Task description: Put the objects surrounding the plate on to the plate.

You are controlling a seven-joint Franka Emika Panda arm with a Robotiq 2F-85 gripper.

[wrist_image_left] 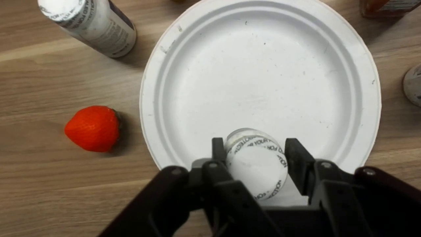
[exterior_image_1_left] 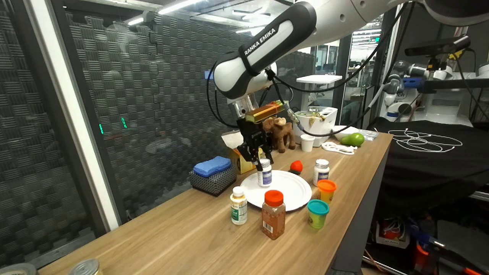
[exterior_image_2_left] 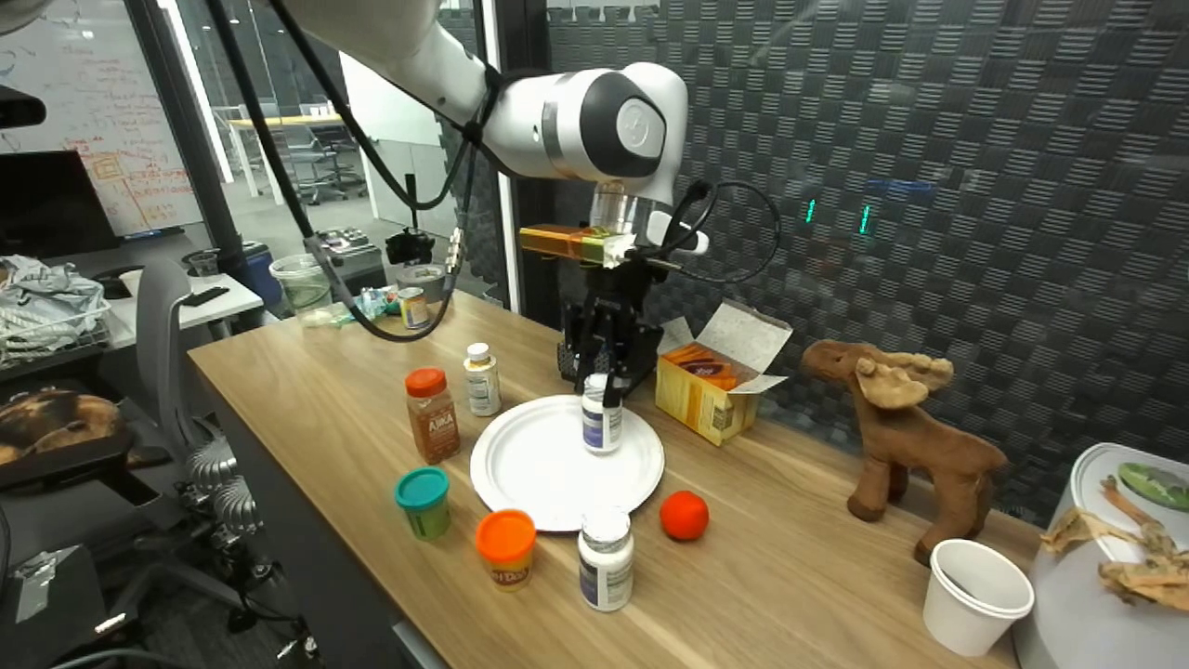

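Observation:
My gripper [wrist_image_left: 256, 148] is shut on a white bottle [exterior_image_2_left: 602, 423] with a blue-purple label, one finger against each side near its cap. The bottle is upright over the wall side of the white plate [wrist_image_left: 263, 82]; whether its base touches the plate I cannot tell. Around the plate stand a green-labelled white bottle [exterior_image_1_left: 239, 210], a brown red-capped bottle [exterior_image_1_left: 273, 217], a green cup [exterior_image_1_left: 317, 215] with a teal lid, an orange cup [exterior_image_2_left: 506, 548] and another white bottle [exterior_image_2_left: 606, 562]. An orange-red ball [wrist_image_left: 93, 129], strawberry-shaped in the wrist view, lies beside the rim.
Along the wall are a blue sponge [exterior_image_1_left: 212, 166] on a black mesh box [exterior_image_1_left: 216, 181], an open yellow carton [exterior_image_2_left: 706, 400] and a brown plush toy [exterior_image_2_left: 915, 446]. A white paper cup [exterior_image_2_left: 975, 595] and a white planter [exterior_image_1_left: 317, 124] stand farther along. Tins [exterior_image_1_left: 86, 267] sit at the opposite end.

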